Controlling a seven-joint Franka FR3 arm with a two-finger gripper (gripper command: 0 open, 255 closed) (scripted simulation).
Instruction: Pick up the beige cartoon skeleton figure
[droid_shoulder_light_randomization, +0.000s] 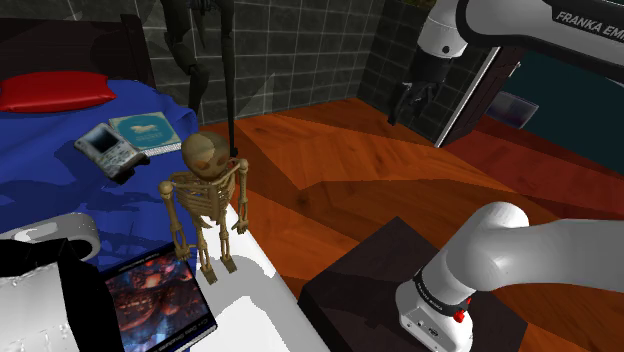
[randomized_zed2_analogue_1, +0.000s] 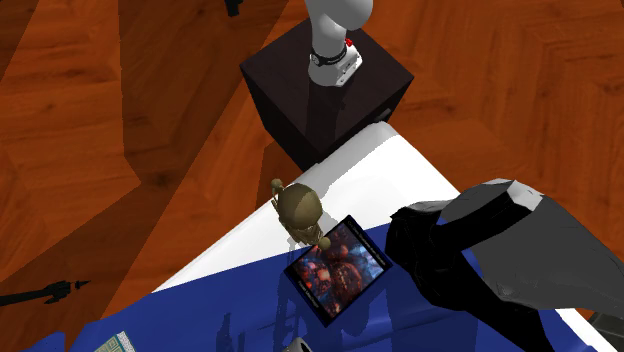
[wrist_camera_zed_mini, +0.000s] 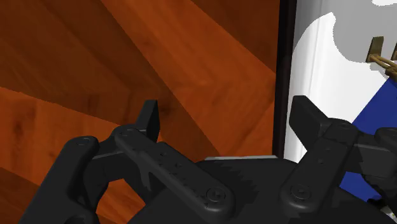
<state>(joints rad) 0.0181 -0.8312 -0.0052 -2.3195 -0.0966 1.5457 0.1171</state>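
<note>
The beige skeleton figure (droid_shoulder_light_randomization: 205, 195) stands upright on the white edge of a blue-covered bed (droid_shoulder_light_randomization: 40, 190). From above, in the second exterior view, its round skull (randomized_zed2_analogue_1: 298, 207) shows at the border of white and blue. My gripper (droid_shoulder_light_randomization: 410, 100) hangs high over the wooden floor, far toward the shoulder view's right of the figure and well apart from it. In the wrist view the gripper (wrist_camera_zed_mini: 229, 118) is open, its two black fingers (wrist_camera_zed_mini: 151, 119) standing wide apart over the floor with nothing between them. A small beige part of the skeleton (wrist_camera_zed_mini: 380, 54) shows beyond the right finger, on the white surface.
On the bed lie a red cushion (droid_shoulder_light_randomization: 55, 90), a grey handheld device (droid_shoulder_light_randomization: 108, 152), a teal book (droid_shoulder_light_randomization: 148, 128) and a dark picture case (droid_shoulder_light_randomization: 155, 300) beside the figure's feet. A bulky black and grey object (randomized_zed2_analogue_1: 500, 250) lies close by. The dark stand (droid_shoulder_light_randomization: 385, 270) sits on the wooden floor (droid_shoulder_light_randomization: 380, 170).
</note>
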